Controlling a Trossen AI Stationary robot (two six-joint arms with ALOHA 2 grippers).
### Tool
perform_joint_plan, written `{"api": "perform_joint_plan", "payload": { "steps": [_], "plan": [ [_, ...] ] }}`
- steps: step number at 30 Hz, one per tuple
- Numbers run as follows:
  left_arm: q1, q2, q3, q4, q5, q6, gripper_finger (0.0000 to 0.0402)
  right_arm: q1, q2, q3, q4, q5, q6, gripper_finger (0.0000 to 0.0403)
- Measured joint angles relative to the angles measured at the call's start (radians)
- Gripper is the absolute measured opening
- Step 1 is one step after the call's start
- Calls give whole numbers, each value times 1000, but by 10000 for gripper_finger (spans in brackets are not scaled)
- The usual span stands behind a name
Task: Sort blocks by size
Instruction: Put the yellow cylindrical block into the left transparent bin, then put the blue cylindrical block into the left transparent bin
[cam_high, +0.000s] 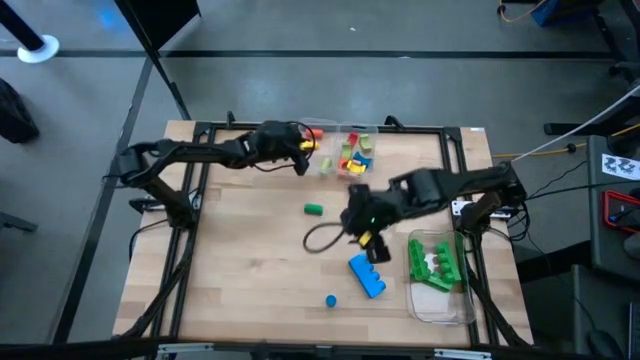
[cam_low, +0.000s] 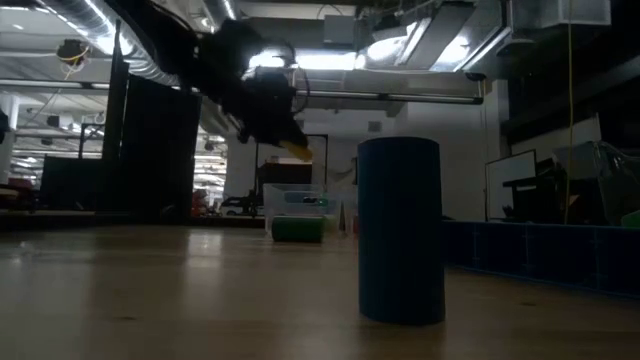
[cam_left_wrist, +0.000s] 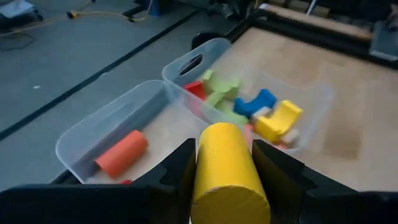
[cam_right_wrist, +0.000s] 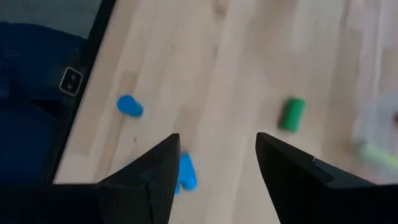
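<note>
The left pincer (cam_left_wrist: 224, 163), clamped on a yellow cylinder (cam_left_wrist: 227, 168), hung at the far side of the counter (cam_high: 250, 260) over two clear bins (cam_left_wrist: 127, 118); the cylinder's long axis pointed toward them. One bin held an orange cylinder (cam_left_wrist: 122, 153), the other mixed blocks (cam_left_wrist: 249, 112). The right pincer (cam_right_wrist: 214, 168), fingers apart and empty, hovered mid-counter, with a blue brick (cam_high: 367, 275) nearest and a green cylinder (cam_high: 314, 210) to its left.

Left claw (cam_high: 303, 150) holds a cylinder (cam_left_wrist: 227, 167) above far-edge containers (cam_high: 345, 152).
</note>
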Motion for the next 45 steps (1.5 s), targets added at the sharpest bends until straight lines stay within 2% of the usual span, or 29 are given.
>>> {"api": "perform_joint_plan", "payload": {
  "steps": [7, 11, 17, 25, 32, 37, 45],
  "plan": [
    [44, 124, 0, 130, 0, 119, 129, 89, 0, -231, 309, 16, 0, 211],
    [57, 164, 0, 140, 0, 154, 135, 137, 0, -367, 479, 16, 16, 211],
    [66, 184, 0, 137, 0, 136, 169, 190, 1, -533, 676, 21, 76, 211],
    [66, 184, 0, 136, 0, 99, 208, 222, 1, -701, 865, 96, 131, 211],
    [63, 184, 0, 115, 0, 41, 207, 219, 1, -777, 932, 92, 133, 211],
    [63, 184, 0, 93, 0, 48, 206, 220, 14, -796, 999, 49, 135, 211],
    [63, 184, -1, 63, 17, 40, 206, 219, 105, -797, 1017, -37, 135, 211]
  ]
}}
